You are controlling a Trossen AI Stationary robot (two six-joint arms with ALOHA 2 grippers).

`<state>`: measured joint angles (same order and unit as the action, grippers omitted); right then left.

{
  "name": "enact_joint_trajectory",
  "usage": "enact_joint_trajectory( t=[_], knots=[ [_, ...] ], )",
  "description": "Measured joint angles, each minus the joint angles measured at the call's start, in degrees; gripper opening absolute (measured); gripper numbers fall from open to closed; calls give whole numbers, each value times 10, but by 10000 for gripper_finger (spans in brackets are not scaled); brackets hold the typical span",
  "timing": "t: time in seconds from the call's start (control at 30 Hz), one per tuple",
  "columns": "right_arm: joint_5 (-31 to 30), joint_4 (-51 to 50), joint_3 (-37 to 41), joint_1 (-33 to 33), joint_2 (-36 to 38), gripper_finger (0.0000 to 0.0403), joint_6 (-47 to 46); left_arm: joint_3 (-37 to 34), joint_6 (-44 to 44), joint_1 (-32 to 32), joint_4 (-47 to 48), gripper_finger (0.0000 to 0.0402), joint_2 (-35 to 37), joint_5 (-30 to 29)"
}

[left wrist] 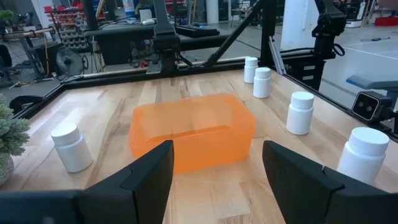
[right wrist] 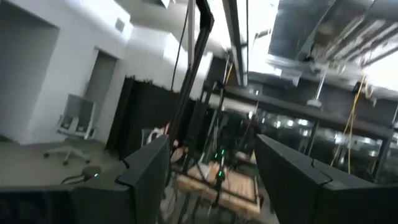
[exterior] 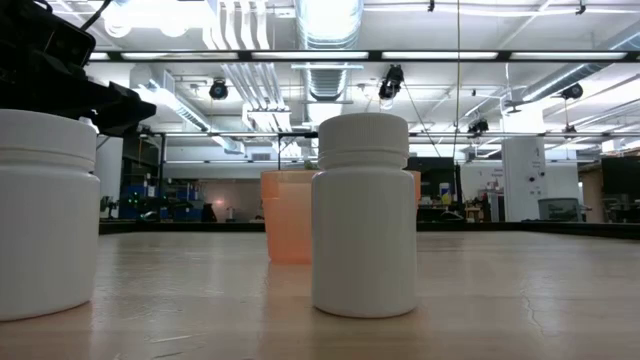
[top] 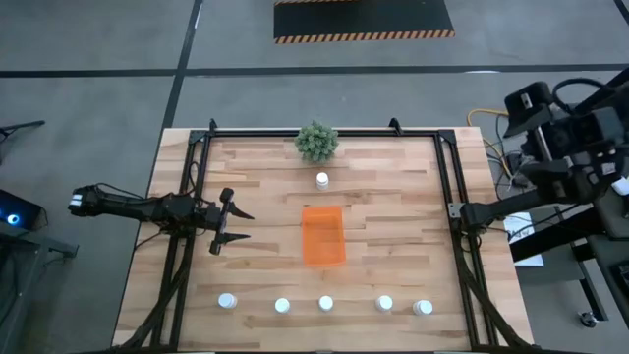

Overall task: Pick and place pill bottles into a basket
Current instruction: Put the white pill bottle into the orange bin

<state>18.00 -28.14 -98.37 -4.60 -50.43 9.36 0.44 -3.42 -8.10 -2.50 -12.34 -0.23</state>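
— The left gripper (top: 224, 223): where is it, and how do its fingers stand?

— It hangs over the left part of the wooden table (top: 393, 197), fingers spread wide with nothing between them, pointed toward the basket (top: 323, 235). In its wrist view the basket (left wrist: 191, 132) lies straight ahead of the open fingers (left wrist: 149, 177), apart from them.

— What surrounds the basket, and does anything block the way?

— Bare wood lies between gripper and basket. One pill bottle (top: 322, 180) stands just beyond the basket's far end, with a green bushy plant (top: 316, 141) behind it at the table's back edge. Five more bottles stand in a loose row along the near edge (top: 325, 304), well apart from the basket. From the left wrist, four of them (left wrist: 301, 112) show off one end of the basket, the lone one off the other (left wrist: 72, 146).

— How does the basket look, and which way does it run?

— Translucent orange, rectangular, open side up, no bottle seen inside. Its long axis runs from the table's near edge to its far edge, so it is broadside to the left gripper.

— And the right gripper (right wrist: 211, 180)?

— Raised off the table's right side, its fingers held apart, facing the room.
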Motion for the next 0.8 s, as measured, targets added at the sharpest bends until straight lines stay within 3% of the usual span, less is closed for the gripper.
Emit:
enact_joint_trajectory(
  t=[0.3,0.57,0.8],
  knots=[
    [-1,-253,-219,0,-91,226,-17,0,0,0,0,228,0,0],
    [-2,-384,-365,0,-155,226,-17,0,0,0,0,228,0,0],
    [-42,-404,-365,0,-156,226,-22,0,0,0,0,228,0,0]
  ],
)
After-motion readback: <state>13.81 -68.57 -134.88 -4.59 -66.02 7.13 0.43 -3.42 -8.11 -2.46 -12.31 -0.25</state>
